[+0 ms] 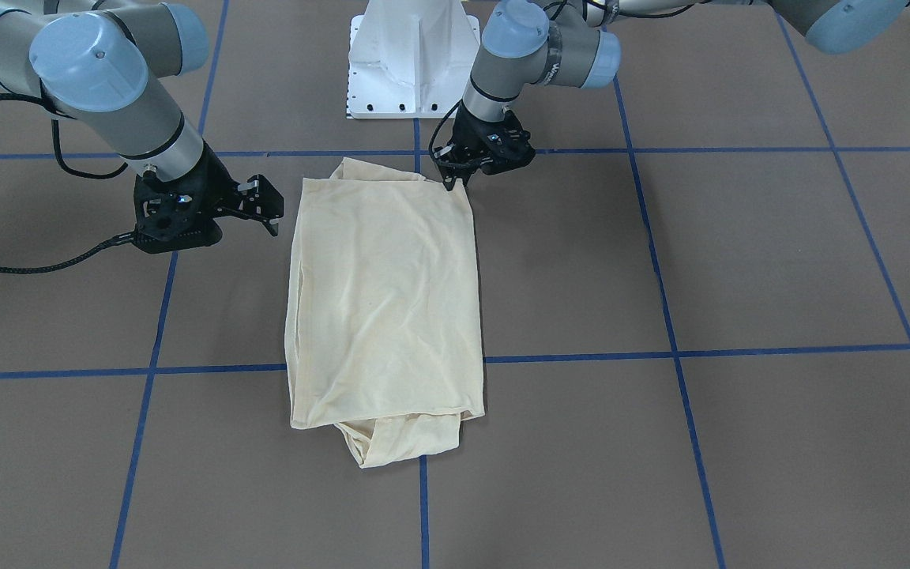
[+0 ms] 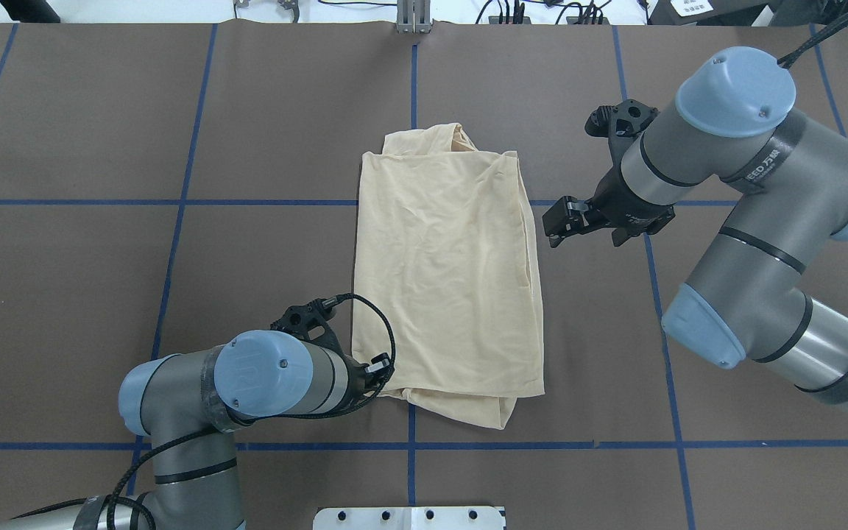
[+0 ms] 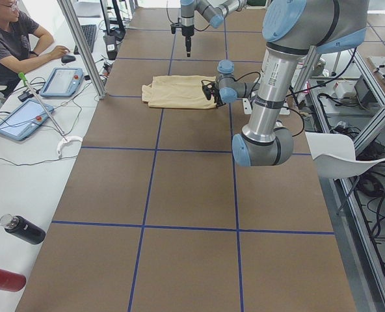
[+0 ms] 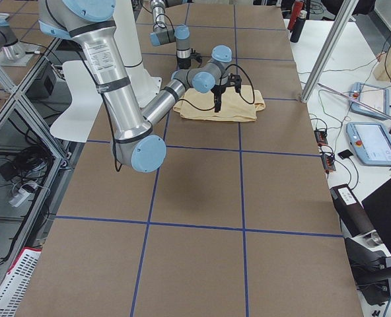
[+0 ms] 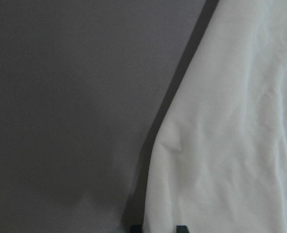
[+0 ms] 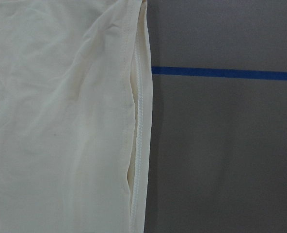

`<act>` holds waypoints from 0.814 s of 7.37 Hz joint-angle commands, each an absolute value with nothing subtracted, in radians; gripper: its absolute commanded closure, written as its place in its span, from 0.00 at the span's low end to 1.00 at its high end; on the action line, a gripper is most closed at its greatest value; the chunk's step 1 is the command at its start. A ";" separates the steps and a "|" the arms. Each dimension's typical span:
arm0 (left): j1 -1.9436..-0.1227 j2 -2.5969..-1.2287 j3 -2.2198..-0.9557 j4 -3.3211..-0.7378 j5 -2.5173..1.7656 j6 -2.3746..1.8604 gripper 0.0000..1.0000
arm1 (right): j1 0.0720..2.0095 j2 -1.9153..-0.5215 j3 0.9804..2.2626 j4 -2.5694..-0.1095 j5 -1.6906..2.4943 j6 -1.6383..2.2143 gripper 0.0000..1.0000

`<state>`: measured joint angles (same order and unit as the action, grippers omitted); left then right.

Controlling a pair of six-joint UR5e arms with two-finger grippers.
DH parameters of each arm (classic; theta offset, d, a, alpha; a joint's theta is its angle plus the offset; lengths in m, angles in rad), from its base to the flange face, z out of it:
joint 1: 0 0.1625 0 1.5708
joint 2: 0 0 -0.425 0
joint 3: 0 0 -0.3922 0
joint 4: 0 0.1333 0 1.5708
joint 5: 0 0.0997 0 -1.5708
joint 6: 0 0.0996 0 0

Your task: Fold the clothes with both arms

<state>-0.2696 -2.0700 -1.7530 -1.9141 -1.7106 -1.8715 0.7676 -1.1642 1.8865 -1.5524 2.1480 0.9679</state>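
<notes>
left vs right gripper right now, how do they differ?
Left gripper sits low at the cloth corner nearest the robot's base; right gripper hangs beside a long edge, clear of the cloth. Right fingers are spread wide; left fingers are drawn closer, and I cannot tell whether they pinch cloth. Both are black, at the cloth's edges, and lift nothing.
</notes>
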 commanded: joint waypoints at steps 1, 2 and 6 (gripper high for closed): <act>-0.272 -2.069 -1.750 -1.913 -1.712 -1.870 1.00 | 0.769 -1.164 1.884 -1.552 2.146 0.968 0.00; -0.272 -2.071 -1.752 -1.913 -1.712 -1.868 1.00 | 0.767 -1.164 1.884 -1.554 2.146 0.968 0.00; -0.278 -2.071 -1.787 -1.905 -1.717 -1.868 1.00 | 0.628 -1.183 1.937 -1.552 1.968 1.166 0.00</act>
